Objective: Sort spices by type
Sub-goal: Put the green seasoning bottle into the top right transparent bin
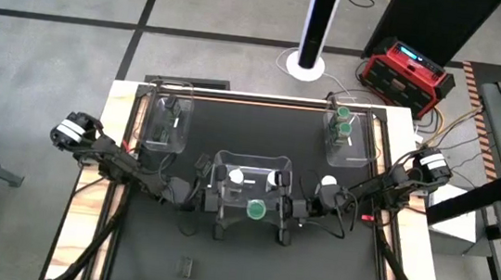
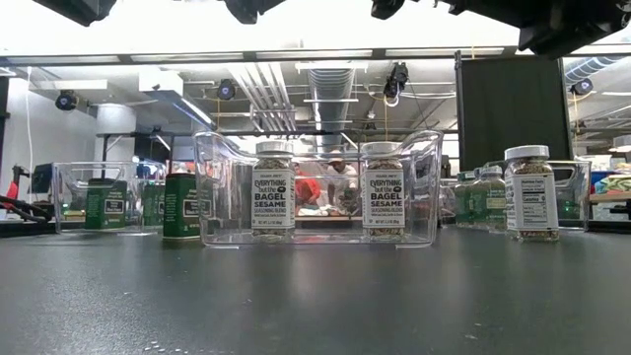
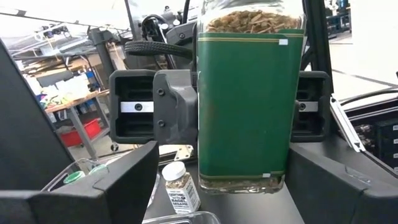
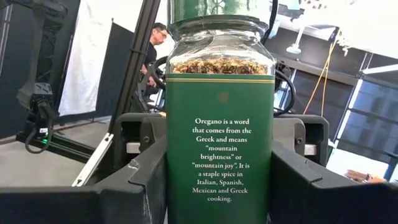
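Observation:
A green-lidded spice jar (image 1: 255, 210) with a green oregano label (image 4: 219, 124) hangs above the table at the near side of the middle clear bin (image 1: 222, 160). My right gripper (image 1: 284, 209) is shut on it. My left gripper (image 1: 225, 203) is open, with one finger on each side of the same jar (image 3: 249, 106). A gap shows beside one finger (image 3: 124, 180). Two white-lidded jars (image 2: 273, 189) (image 2: 385, 189) stand in the middle bin. The held jar is above the low view's frame. My right gripper pinches the jar's labelled body (image 4: 177, 180) between its two fingers (image 4: 134, 186), one on each side. The fingers come in level from the table's right side. The jar is upright with its lid up, lifted clear of the table.
A white-lidded jar (image 1: 328, 181) stands right of the middle bin and a dark-lidded green jar (image 2: 182, 205) stands left of it. The far left bin (image 1: 150, 134) holds dark-lidded jars and the far right bin (image 1: 362, 147) holds green-lidded ones. A small dark object (image 1: 186, 266) lies near the front edge.

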Action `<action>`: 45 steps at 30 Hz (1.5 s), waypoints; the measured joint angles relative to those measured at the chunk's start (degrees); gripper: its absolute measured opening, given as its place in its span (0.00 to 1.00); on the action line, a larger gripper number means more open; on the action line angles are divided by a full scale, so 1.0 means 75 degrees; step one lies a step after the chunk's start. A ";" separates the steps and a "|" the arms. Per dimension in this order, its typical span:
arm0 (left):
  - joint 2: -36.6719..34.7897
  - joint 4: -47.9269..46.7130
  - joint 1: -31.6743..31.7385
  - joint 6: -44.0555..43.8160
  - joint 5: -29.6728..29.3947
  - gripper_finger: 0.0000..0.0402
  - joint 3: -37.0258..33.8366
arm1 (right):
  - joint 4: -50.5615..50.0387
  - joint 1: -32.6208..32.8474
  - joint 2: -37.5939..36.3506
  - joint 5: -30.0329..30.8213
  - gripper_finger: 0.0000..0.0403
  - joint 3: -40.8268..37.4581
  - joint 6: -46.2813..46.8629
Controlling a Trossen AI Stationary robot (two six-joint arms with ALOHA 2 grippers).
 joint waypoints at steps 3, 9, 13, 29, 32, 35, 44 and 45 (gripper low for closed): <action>0.0000 -0.0015 0.0000 0.0052 0.0083 0.77 0.0000 | 0.0009 0.0000 0.0000 -0.0001 0.46 0.0003 -0.0007; 0.0000 -0.0035 -0.0006 0.0156 0.0199 0.73 0.0000 | 0.0012 0.0000 0.0000 -0.0001 0.46 0.0003 -0.0007; 0.0000 -0.0038 -0.0006 0.0198 0.0217 0.60 0.0000 | 0.0015 0.0000 0.0000 0.0005 0.46 0.0003 -0.0009; -0.0006 -0.0238 -0.0035 0.0192 -0.0287 0.44 0.0000 | -0.0393 0.0040 -0.0090 0.0729 0.52 0.0011 0.0326; -0.0023 -0.0338 -0.0020 0.0335 -0.0729 0.44 0.0000 | -0.0981 0.0073 -0.0292 0.1393 0.71 0.0017 0.0747; -0.0062 -0.0600 -0.0072 0.0358 -0.1490 0.44 0.0000 | -0.2064 0.0122 -0.0699 0.1978 0.85 0.0015 0.1063; -0.0105 -0.0837 -0.0300 0.0994 -0.3935 0.44 0.0033 | -0.5198 0.0673 -0.2389 0.5150 0.86 0.0211 0.2145; -0.0105 -0.0851 -0.0321 0.1127 -0.4201 0.44 0.0074 | -0.5415 0.0795 -0.2536 0.5693 0.84 0.0293 0.2224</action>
